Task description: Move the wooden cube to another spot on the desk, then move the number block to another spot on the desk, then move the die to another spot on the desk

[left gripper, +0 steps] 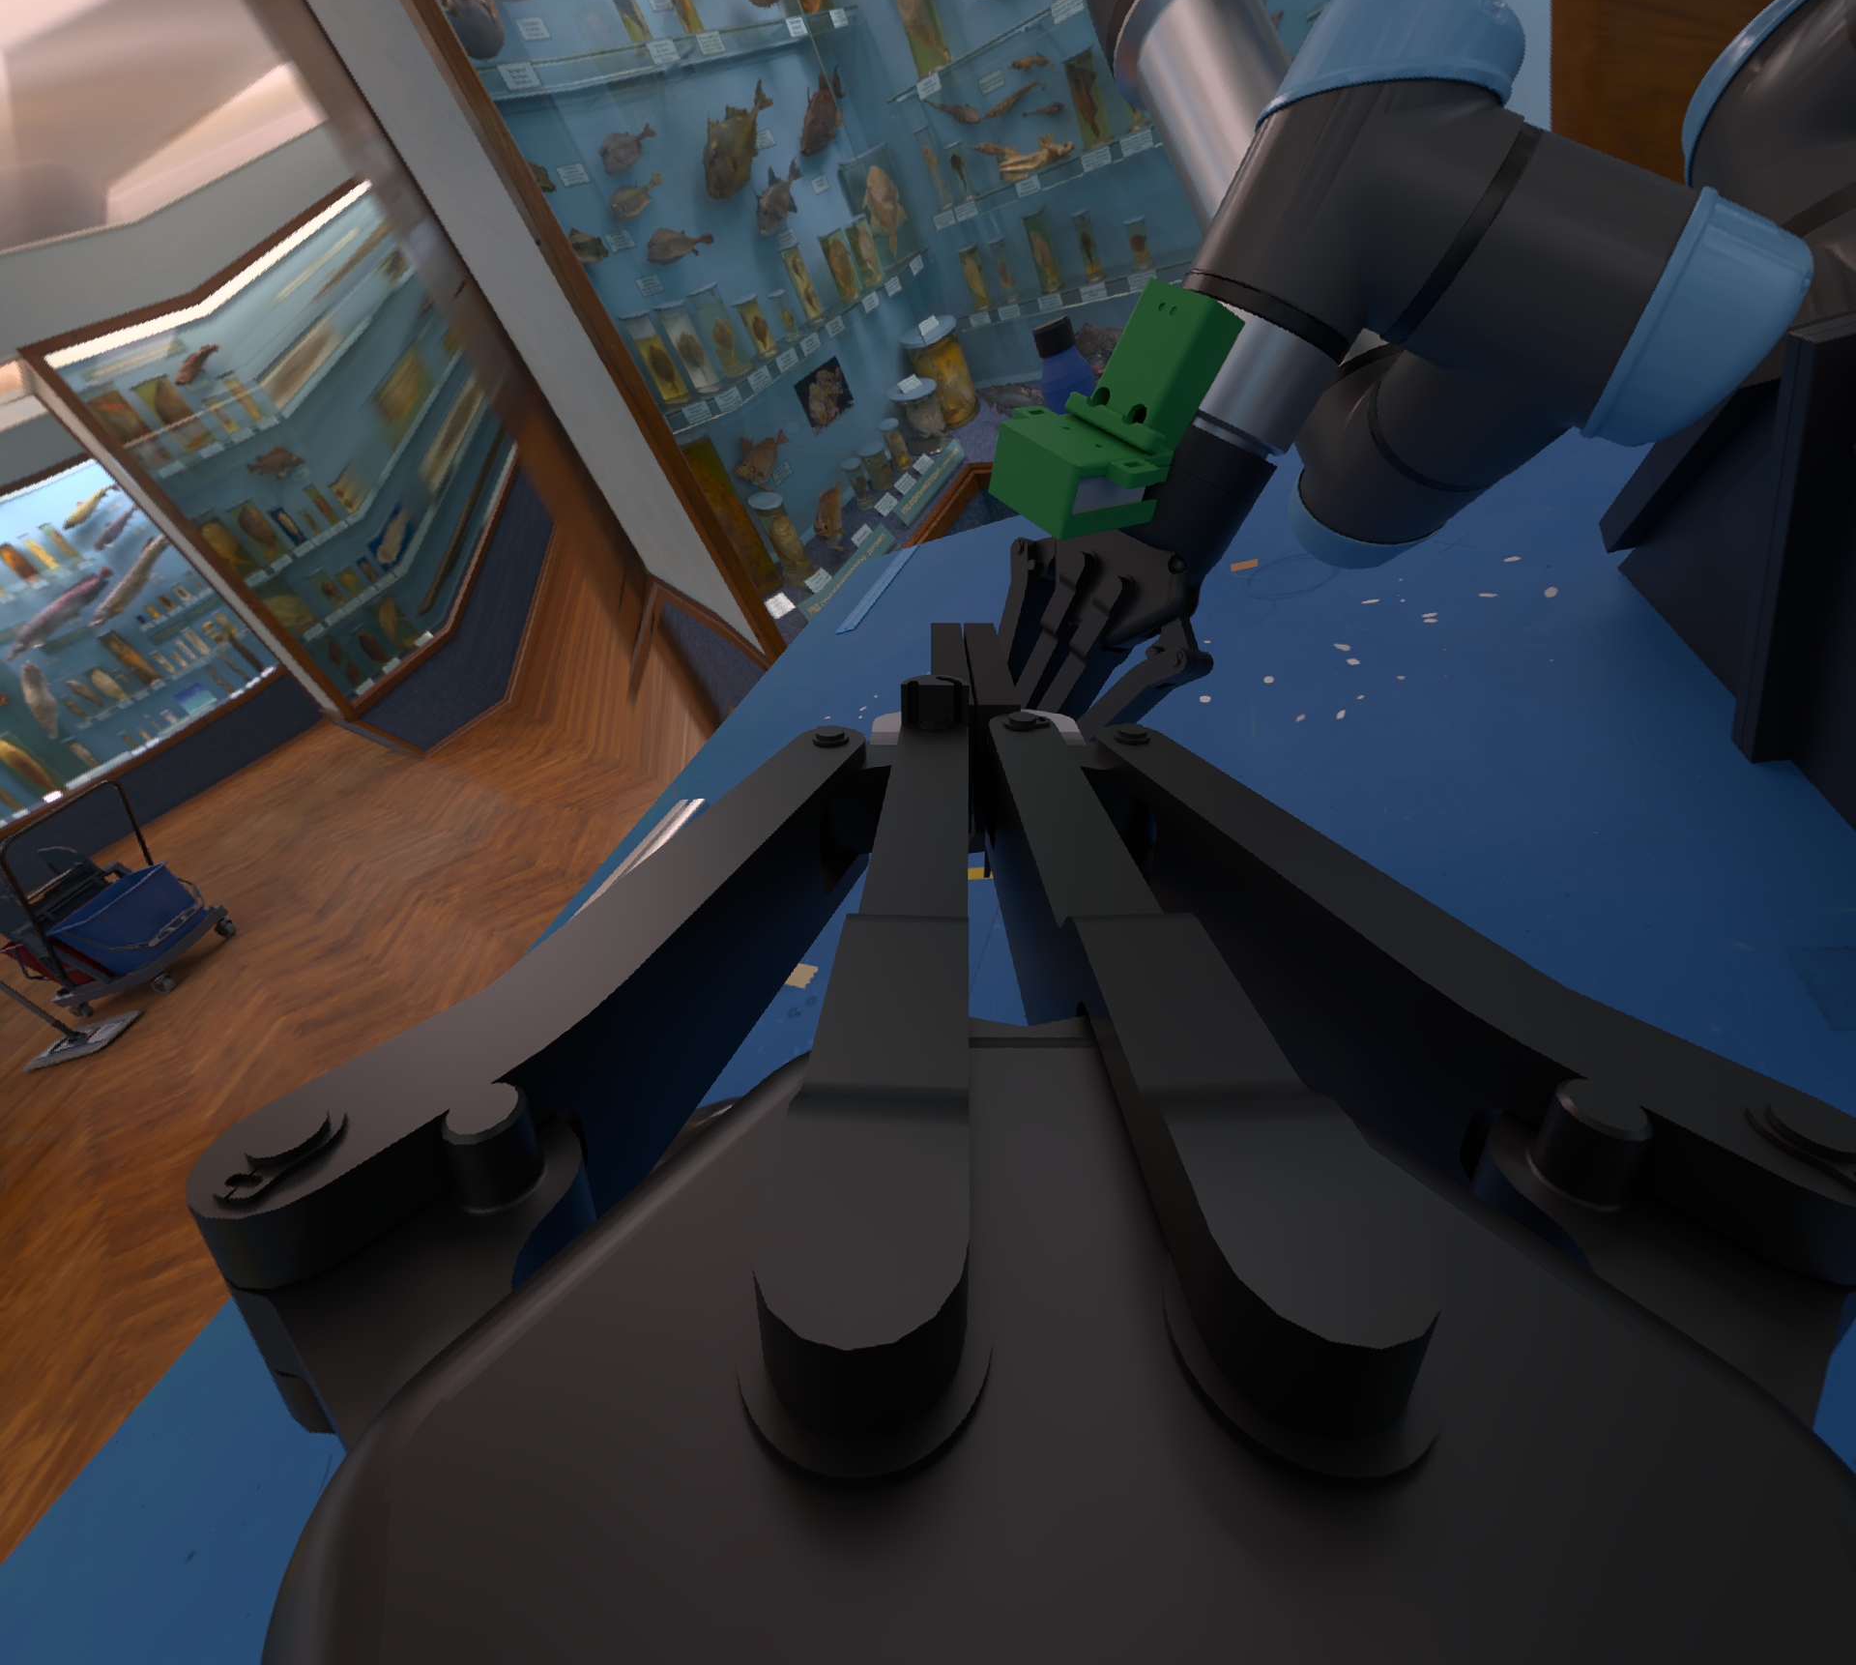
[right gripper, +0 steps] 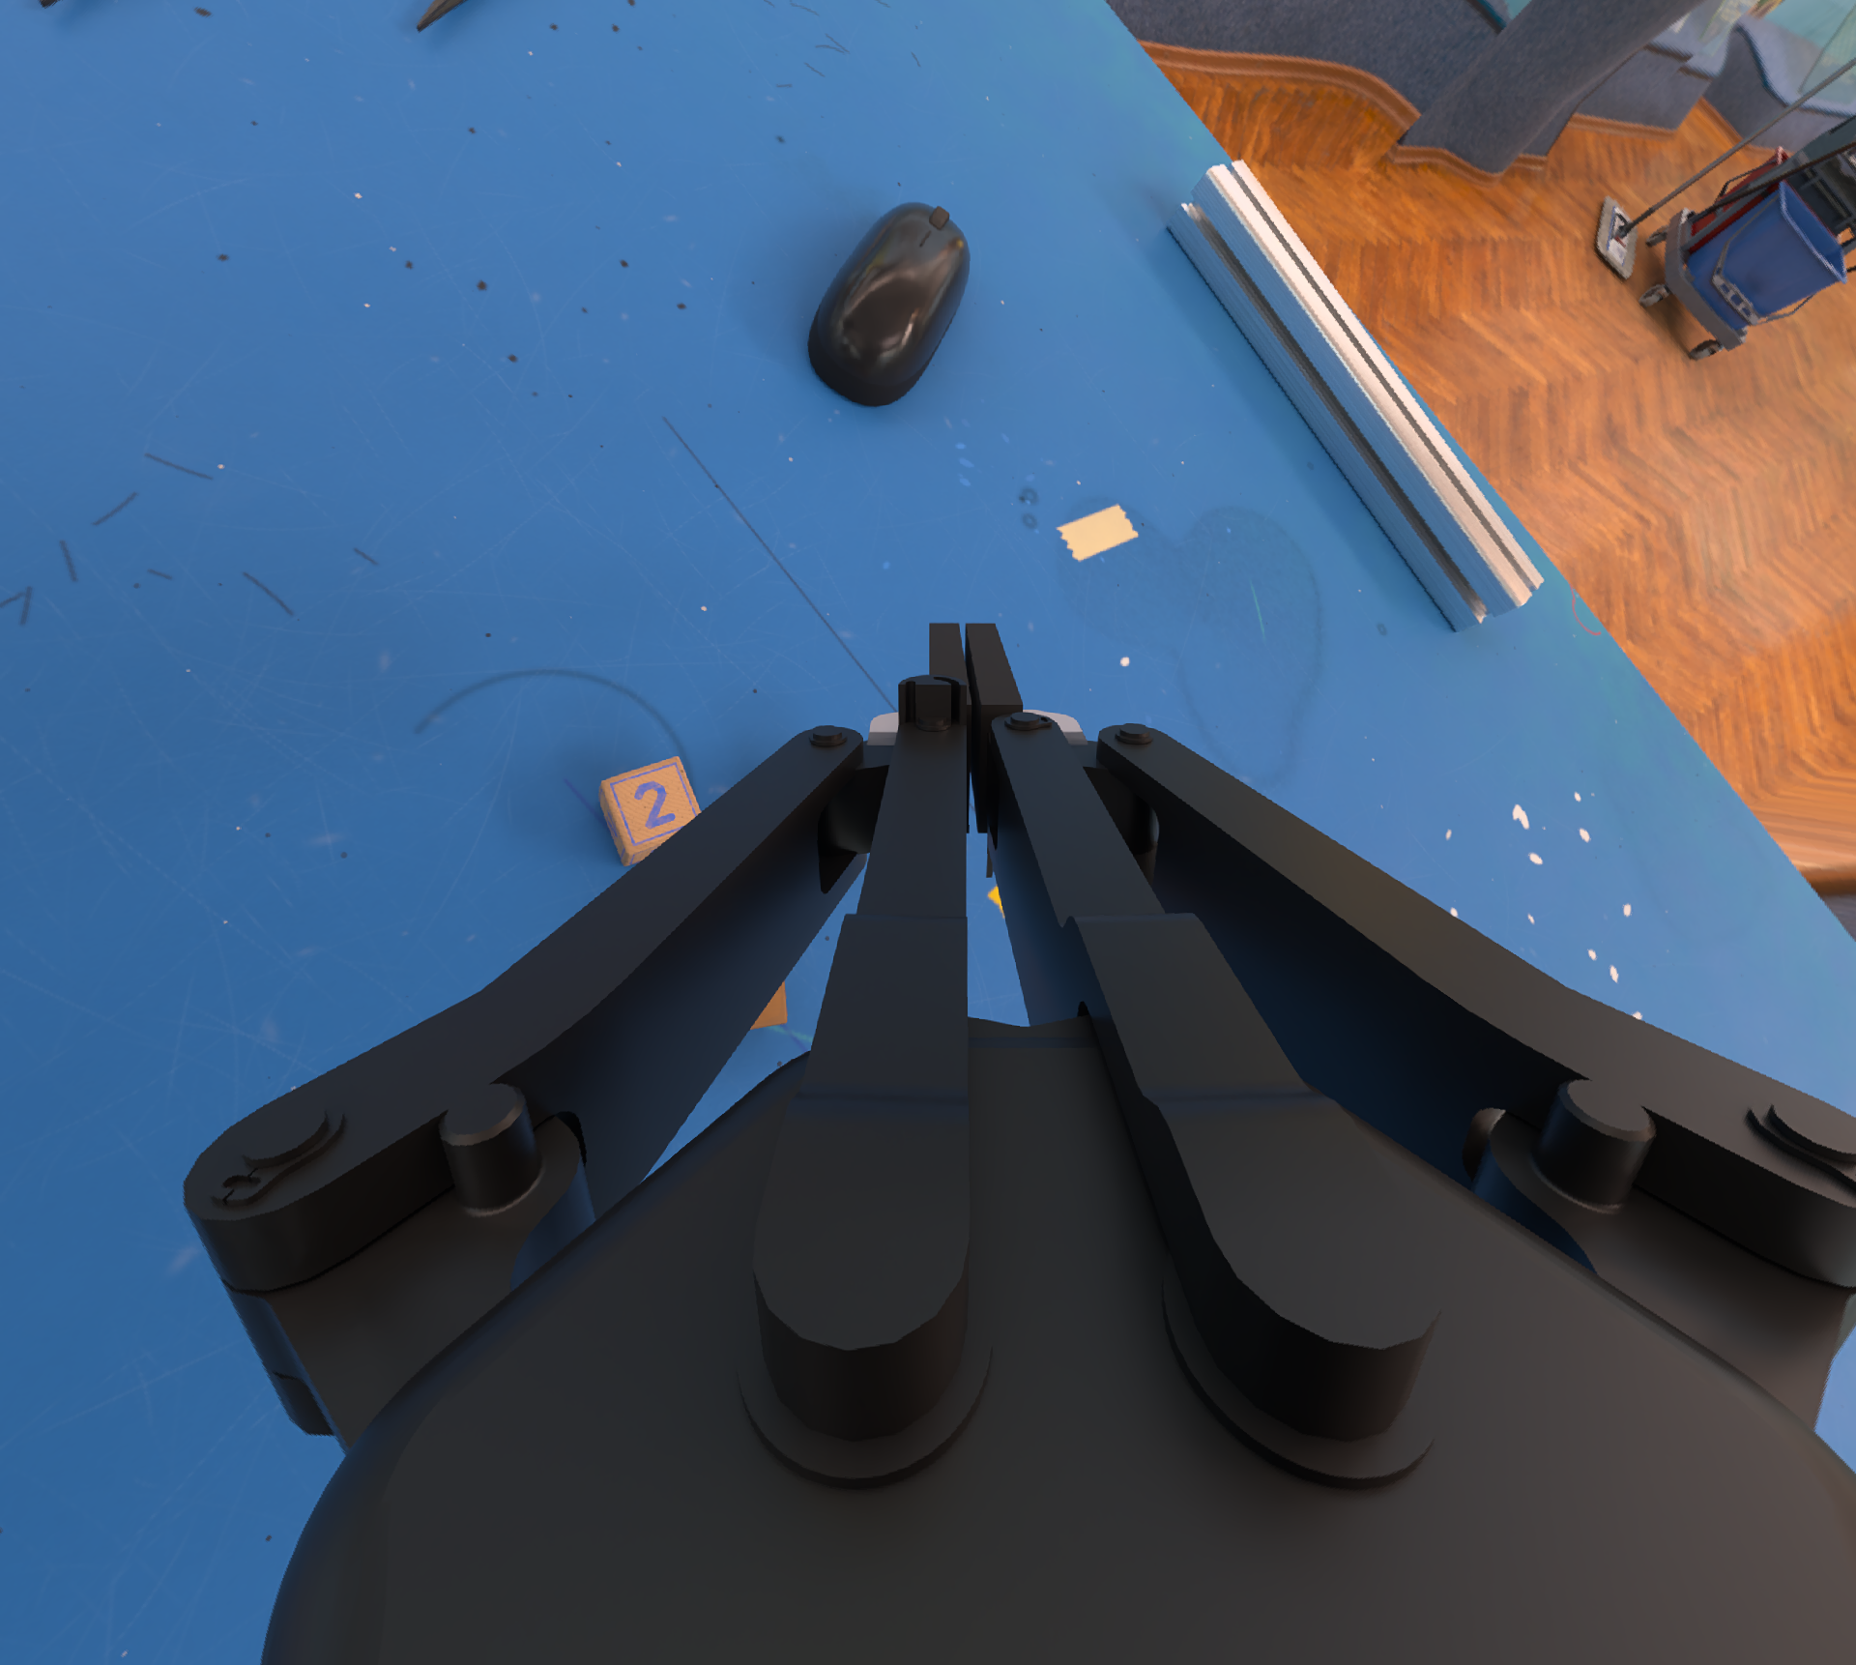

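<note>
Both arms hang above the blue desk (right gripper: 402,311) with nothing in hand. The right gripper (right gripper: 972,662) has its fingers pressed together, no gap and no object between them, and it looks down at the desk just past the number block (right gripper: 648,808), a small wooden block with a blue-framed face that sits on the surface close beside the gripper's left linkage. A sliver of another tan thing (right gripper: 771,1009) peeks out under that same linkage; it may be the wooden cube, but too little shows to tell. The die is not to be seen in either view. The left gripper (left gripper: 959,662) is likewise closed on nothing, poised over the desk's edge and pointing toward the other arm.

I judge that a move is about to start rather than being carried out. Next the right gripper must spread its fingers, draw back over the block it wants, and descend square to its sides, staying well clear of the black computer mouse (right gripper: 889,306)
</note>
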Controlling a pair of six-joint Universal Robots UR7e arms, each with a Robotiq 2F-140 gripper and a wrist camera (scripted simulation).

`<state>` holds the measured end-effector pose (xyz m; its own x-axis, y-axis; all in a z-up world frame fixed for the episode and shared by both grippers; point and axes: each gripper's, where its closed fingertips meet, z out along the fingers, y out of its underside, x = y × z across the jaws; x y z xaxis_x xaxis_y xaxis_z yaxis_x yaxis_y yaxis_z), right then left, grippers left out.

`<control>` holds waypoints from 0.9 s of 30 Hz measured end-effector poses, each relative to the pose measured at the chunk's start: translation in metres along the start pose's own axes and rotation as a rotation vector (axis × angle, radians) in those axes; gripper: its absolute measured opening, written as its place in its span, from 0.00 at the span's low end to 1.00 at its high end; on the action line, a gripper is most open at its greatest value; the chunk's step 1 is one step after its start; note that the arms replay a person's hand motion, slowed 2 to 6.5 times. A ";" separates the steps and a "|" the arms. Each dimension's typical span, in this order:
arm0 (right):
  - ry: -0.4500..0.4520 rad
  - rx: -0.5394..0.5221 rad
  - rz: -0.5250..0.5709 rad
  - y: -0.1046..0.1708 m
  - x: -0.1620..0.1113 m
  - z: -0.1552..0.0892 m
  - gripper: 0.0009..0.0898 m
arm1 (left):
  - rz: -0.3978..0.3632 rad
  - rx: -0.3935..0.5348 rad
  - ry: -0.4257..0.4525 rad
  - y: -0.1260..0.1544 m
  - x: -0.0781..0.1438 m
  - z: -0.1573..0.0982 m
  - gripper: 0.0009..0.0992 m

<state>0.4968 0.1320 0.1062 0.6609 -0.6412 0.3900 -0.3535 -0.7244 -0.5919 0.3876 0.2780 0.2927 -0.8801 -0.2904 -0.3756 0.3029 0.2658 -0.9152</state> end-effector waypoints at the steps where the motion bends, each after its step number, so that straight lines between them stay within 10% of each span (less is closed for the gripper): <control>1: 0.001 -0.003 0.005 0.001 0.001 0.000 0.01 | 0.000 0.000 0.000 0.000 0.000 0.000 0.00; 27: -0.070 -0.118 0.104 0.035 0.012 -0.008 0.01 | 0.004 -0.006 -0.004 0.000 0.000 -0.002 0.00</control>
<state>0.4869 0.0969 0.0953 0.6596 -0.6982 0.2783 -0.4949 -0.6821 -0.5383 0.3870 0.2797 0.2932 -0.8774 -0.2935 -0.3795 0.3039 0.2720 -0.9130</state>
